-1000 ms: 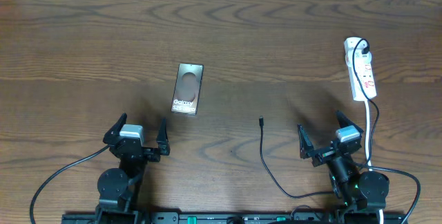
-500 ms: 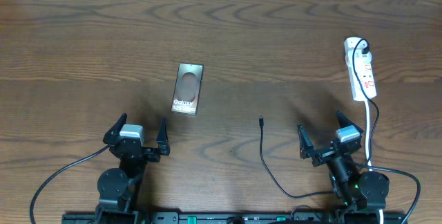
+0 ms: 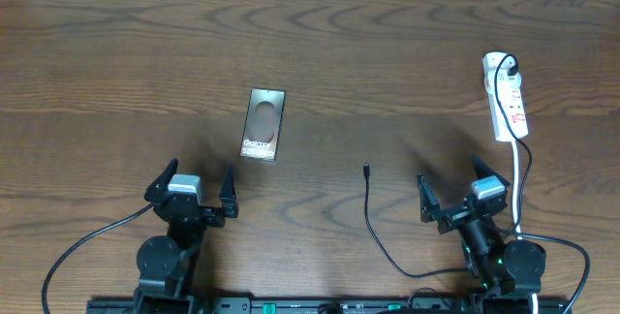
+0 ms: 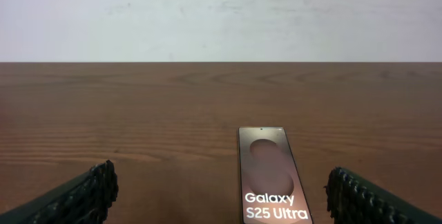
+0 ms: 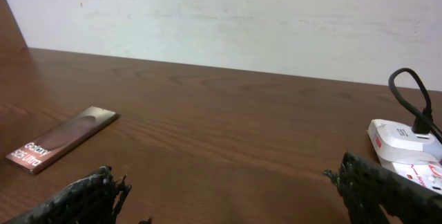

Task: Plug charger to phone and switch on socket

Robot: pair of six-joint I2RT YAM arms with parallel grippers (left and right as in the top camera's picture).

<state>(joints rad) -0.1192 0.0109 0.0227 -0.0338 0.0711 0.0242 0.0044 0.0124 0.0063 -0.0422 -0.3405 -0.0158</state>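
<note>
Wood tbl (image 3: 116,62) w/ white wall (image 4: 276,16)

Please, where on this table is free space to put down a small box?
The table is bare left of the phone, along the far edge, and between the phone and the charger tip. Another wide patch lies between the charger and the socket. It is crowded only at the near right, where cables loop beside the open right gripper.

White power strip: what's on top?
Black plug in the far end of the white power strip, its thin black cable crossing the top. Holes under the plug are hidden.
</note>
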